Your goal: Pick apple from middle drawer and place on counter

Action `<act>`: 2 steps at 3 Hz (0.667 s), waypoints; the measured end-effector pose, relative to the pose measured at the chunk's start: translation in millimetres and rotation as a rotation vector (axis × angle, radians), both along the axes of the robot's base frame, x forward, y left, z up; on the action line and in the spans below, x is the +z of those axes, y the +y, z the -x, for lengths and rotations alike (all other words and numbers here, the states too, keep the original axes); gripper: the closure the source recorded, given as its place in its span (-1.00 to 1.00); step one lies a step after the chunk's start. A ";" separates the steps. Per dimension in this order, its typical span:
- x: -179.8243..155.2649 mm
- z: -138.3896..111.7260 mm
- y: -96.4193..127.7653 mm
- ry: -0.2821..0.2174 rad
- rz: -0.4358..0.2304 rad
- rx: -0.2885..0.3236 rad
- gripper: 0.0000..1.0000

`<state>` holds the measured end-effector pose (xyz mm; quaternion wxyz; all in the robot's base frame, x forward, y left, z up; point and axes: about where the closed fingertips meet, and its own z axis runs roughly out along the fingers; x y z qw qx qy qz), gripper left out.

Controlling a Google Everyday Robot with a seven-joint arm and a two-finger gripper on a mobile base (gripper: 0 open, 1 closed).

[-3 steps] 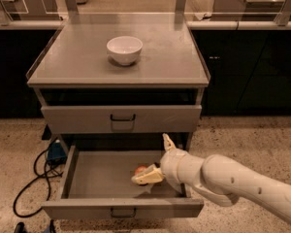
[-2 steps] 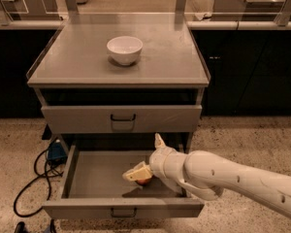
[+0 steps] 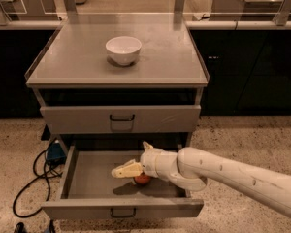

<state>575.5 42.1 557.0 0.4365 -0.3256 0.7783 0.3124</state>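
The middle drawer is pulled out, with its handle on the front panel. The red apple lies on the drawer floor near the middle, partly covered by my gripper. My gripper is inside the drawer just above and left of the apple, with the fingers spread open; one cream finger points left, the other points up. It holds nothing. The grey counter is the cabinet's top, above the shut upper drawer.
A white bowl stands on the counter left of centre. A black cable and a blue box lie on the speckled floor left of the cabinet. Dark cabinets stand behind. My white arm comes in from the lower right.
My gripper has moved left and lower into the open drawer, and the apple now shows just beneath it.
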 end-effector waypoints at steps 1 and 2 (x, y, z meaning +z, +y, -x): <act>-26.2 12.8 17.4 0.079 -0.117 0.059 -1.00; -35.0 9.9 13.8 0.115 -0.125 0.075 -1.00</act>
